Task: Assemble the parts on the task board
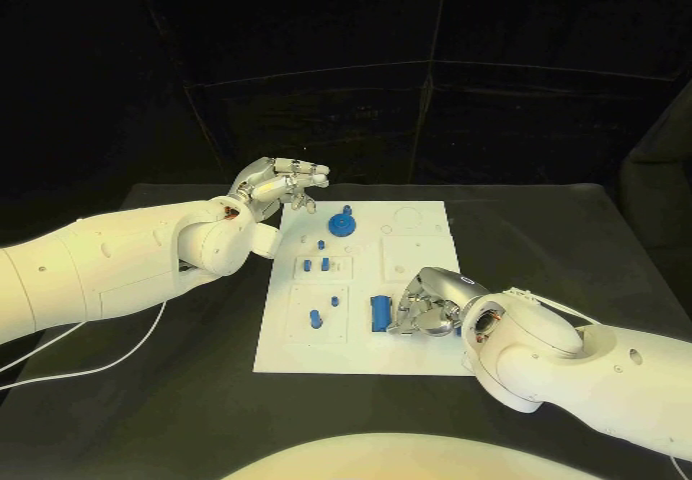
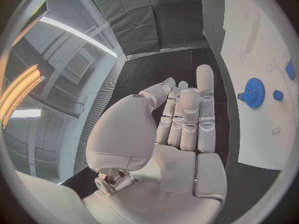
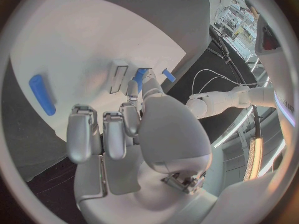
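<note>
No writing, label, brand mark, number or sign can be read anywhere. The white board (image 1: 418, 340) bears only faint raised outlines and slots with no lettering, and the small blue parts (image 1: 379, 313) on it are plain. The arms and the black table (image 1: 173, 400) carry no legible marks either.

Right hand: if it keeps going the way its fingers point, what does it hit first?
Probably the long blue part lying on the task board, just ahead of the right hand. Depth is unclear.

Black curtain (image 1: 433, 90) behind black table (image 1: 173, 410)
</note>
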`<act>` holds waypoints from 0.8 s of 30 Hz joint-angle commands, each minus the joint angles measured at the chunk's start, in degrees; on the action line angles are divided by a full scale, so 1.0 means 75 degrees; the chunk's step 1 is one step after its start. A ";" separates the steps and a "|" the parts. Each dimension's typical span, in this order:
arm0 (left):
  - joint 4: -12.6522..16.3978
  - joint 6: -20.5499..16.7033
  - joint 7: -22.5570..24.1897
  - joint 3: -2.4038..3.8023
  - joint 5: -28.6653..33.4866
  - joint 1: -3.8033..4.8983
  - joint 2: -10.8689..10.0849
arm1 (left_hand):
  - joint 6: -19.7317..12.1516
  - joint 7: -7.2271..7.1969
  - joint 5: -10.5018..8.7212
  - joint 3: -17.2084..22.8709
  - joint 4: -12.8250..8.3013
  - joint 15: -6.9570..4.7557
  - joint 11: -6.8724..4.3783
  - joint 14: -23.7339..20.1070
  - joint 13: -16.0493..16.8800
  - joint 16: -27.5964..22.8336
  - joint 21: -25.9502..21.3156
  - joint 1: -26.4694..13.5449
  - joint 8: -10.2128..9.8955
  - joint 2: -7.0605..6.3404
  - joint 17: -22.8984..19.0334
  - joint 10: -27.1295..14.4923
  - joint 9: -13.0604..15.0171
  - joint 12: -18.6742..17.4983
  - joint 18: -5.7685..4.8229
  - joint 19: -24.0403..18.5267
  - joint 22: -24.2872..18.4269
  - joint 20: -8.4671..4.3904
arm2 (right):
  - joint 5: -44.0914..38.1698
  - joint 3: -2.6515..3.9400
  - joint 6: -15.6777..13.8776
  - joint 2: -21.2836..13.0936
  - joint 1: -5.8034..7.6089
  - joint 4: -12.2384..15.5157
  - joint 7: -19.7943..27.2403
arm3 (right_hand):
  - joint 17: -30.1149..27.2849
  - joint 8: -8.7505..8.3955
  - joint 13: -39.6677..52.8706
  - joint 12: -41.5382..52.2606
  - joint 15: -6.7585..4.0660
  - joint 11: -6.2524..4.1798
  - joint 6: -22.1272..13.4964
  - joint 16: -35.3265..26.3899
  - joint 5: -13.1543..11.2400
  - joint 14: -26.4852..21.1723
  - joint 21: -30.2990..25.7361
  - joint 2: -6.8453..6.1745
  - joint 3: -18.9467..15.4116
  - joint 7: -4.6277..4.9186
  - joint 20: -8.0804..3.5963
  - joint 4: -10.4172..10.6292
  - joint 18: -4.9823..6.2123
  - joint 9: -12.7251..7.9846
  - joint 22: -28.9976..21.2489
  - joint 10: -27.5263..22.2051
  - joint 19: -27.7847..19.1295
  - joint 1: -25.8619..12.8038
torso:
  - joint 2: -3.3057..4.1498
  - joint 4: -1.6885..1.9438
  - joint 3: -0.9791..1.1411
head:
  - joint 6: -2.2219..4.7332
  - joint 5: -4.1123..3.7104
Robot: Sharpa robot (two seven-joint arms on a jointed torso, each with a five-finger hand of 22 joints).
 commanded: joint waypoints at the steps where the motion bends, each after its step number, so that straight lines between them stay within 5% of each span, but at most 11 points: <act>1: 0.0009 0.0096 0.0020 0.0004 -0.0010 0.0011 -0.0015 | 0.0019 -0.0011 0.0039 -0.0019 -0.0036 0.0016 -0.0033 -0.0037 -0.0003 0.0022 -0.0039 0.0001 0.0031 0.0019 -0.0013 -0.0042 0.0005 0.0038 0.0054 -0.0010 -0.0013 0.0005 | -0.0001 0.0001 0.0246 -0.0033 0.0010 0.0025 0.0033 | 0.0989 0.0059 0.0049 0.0053 -0.0071 -0.0142 0.0059 -0.0005 -0.0006 0.0580 0.0049 0.0033 -0.0007 -0.0018 -0.0058 -0.0042 -0.0141 0.0020 0.0104 0.0187 0.0007 0.0043 | 0.0005 0.0007 0.0000 | -0.0006 -0.0060; 12: 0.0007 0.0108 0.0015 0.0000 -0.0010 0.0010 -0.0025 | 0.0019 -0.0011 0.0039 -0.0018 -0.0038 0.0016 -0.0033 -0.0038 -0.0003 0.0022 -0.0039 0.0004 0.0032 0.0020 -0.0014 -0.0042 0.0005 0.0038 0.0054 -0.0010 -0.0013 0.0005 | 0.0170 0.0001 -0.0363 -0.0371 0.0009 0.0182 0.0694 | 0.0895 0.0107 -0.0097 -0.0152 -0.0034 -0.0088 -0.0096 -0.0068 0.0003 0.0555 0.0018 -0.0218 -0.0657 0.0042 -0.0040 0.0471 -0.0134 0.0120 0.0065 0.0086 -0.0018 -0.0868 | -0.0004 -0.0003 0.0013 | 0.0045 -0.0068; 15: 0.0004 0.0103 0.0019 -0.0002 -0.0010 0.0009 -0.0033 | 0.0019 -0.0011 0.0039 -0.0018 -0.0038 0.0016 -0.0033 -0.0038 -0.0003 0.0022 -0.0039 0.0004 0.0032 0.0020 -0.0014 -0.0042 0.0005 0.0038 0.0054 -0.0010 -0.0013 0.0005 | 0.0344 0.0003 -0.0665 -0.0700 0.0014 0.0282 0.0975 | 0.0883 -0.0181 -0.0168 -0.0264 0.0035 0.0024 -0.0586 -0.0084 0.0511 0.0552 0.0015 -0.0015 -0.0604 0.0203 0.0003 0.0402 -0.0140 0.0036 0.0071 0.0016 -0.0022 -0.0551 | -0.0018 -0.0004 0.0001 | 0.0083 -0.0096; 18: 0.0012 0.0093 0.0024 -0.0003 -0.0010 0.0009 -0.0039 | 0.0019 -0.0011 0.0039 -0.0018 -0.0038 0.0016 -0.0033 -0.0038 -0.0003 0.0022 -0.0039 0.0004 0.0032 0.0020 -0.0014 -0.0042 0.0005 0.0038 0.0054 -0.0010 -0.0013 0.0005 | 0.0636 0.0004 -0.0939 -0.1105 0.0032 0.0344 0.1066 | 0.0912 -0.0736 -0.0132 -0.0242 0.0225 0.0263 -0.1394 -0.0071 0.1224 0.0561 0.0027 0.0109 -0.0608 0.0497 0.0137 0.0344 -0.0150 -0.0220 0.0095 0.0029 -0.0009 -0.0335 | -0.0010 0.0001 -0.0008 | 0.0130 -0.0132; 24: 0.0055 0.0105 0.0027 -0.0043 -0.0010 0.0005 -0.0045 | 0.0019 -0.0011 0.0039 -0.0018 -0.0038 0.0016 -0.0033 -0.0038 -0.0003 0.0022 -0.0039 0.0004 0.0032 0.0020 -0.0014 -0.0042 0.0005 0.0038 0.0054 -0.0010 -0.0013 0.0005 | 0.0710 0.0005 -0.0929 -0.1673 0.0108 0.0290 0.1076 | 0.0922 -0.0762 -0.0070 -0.0191 0.0289 0.0303 -0.1217 -0.0069 0.1563 0.0564 0.0029 0.0223 -0.0686 0.0520 0.0245 0.0375 -0.0141 -0.0287 0.0098 0.0061 -0.0007 -0.0305 | -0.0015 -0.0041 0.0014 | 0.0159 -0.0206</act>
